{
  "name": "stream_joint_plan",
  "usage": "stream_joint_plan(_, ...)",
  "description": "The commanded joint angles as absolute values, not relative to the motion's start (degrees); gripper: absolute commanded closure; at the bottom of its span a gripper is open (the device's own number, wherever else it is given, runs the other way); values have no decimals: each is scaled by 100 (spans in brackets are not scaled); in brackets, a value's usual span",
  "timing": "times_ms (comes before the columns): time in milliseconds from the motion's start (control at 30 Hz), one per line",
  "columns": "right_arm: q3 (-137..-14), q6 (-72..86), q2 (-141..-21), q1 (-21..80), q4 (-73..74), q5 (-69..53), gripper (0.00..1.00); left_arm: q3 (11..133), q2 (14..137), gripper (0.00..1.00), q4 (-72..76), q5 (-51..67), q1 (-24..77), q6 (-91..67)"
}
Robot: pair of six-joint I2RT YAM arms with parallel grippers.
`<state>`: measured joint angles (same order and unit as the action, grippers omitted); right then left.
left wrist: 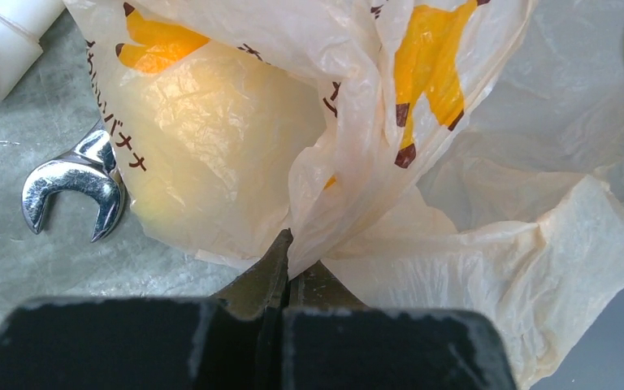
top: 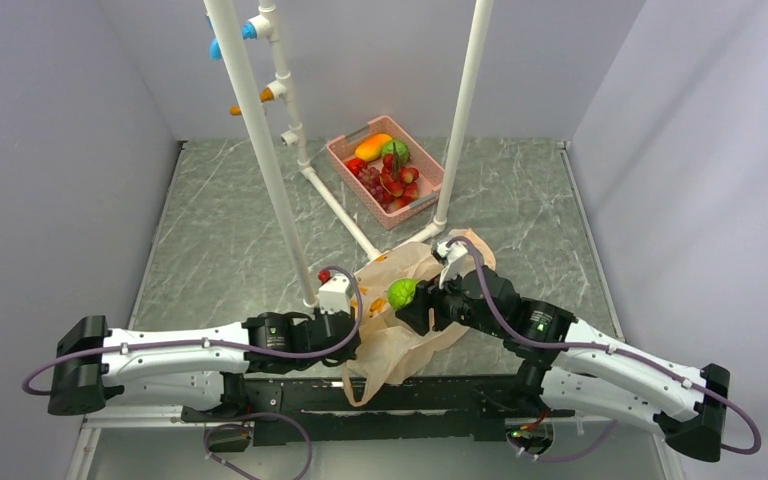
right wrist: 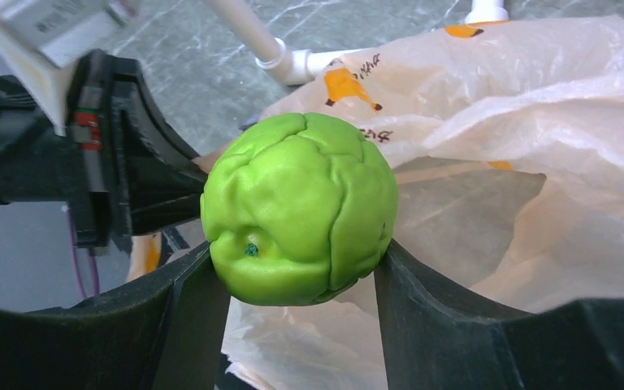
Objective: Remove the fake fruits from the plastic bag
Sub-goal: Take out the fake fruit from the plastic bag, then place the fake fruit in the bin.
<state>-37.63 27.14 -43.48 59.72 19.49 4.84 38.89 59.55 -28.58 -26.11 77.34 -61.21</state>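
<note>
Lumpy bright-green plastic fruit (right wrist: 301, 207) is sitting clamped between the half-spread fingers of the right hand (right wrist: 292, 256), hanging over the thin crinkly peach-beige plastic bag (top: 400, 345) lying on the grey marbled worktop (top: 210, 220). The left hand (left wrist: 296, 272), fingers fully together, is pinching a fold of bag film. A smooth yellow oval fruit (left wrist: 211, 154) is showing through that film just ahead and to the left of the pinch, probably the next to come out.

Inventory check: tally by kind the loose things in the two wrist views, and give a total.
Plastic bag: 1
Lumpy green fake fruit, in the right gripper: 1
Yellow fruit, seen through the bag: 1
Open-end wrench: 1
Total: 4
</note>
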Motion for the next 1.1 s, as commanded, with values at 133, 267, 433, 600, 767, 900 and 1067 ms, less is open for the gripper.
stream_joint_plan(133, -4858, 2353, -4652, 5964, 2112, 882, 91, 4198, 6203, 100, -2592, -2501, 7752, -5788)
stream_joint_plan(267, -5542, 2004, -5201, 5924, 2310, 1510, 92, 4187, 6169, 100, -2454, -2683, 7854, -5661)
stream_joint_plan(433, -6344, 1637, -6212, 5670, 2348, 1949, 97, 3957, 5980, 100, -2045, -2638, 7856, -5563)
stream_joint_plan(600, -6974, 1442, -7225, 5241, 2182, 2163, 100, 3930, 5963, 100, -2051, -2534, 7854, -5601)
stream_joint_plan(767, -7419, 1353, -8121, 4560, 1739, 1554, 100, 3892, 5999, 100, -2019, -2603, 7856, -5560)
stream_joint_plan(900, -8017, 1122, -9121, 4179, 1567, 1394, 100, 4093, 6159, 100, -2339, -2743, 7852, -5570)
stream_joint_plan(1067, -9106, 983, -10409, 3882, 1570, 1355, 99, 4124, 6272, 100, -2382, -2744, 7854, -5552)
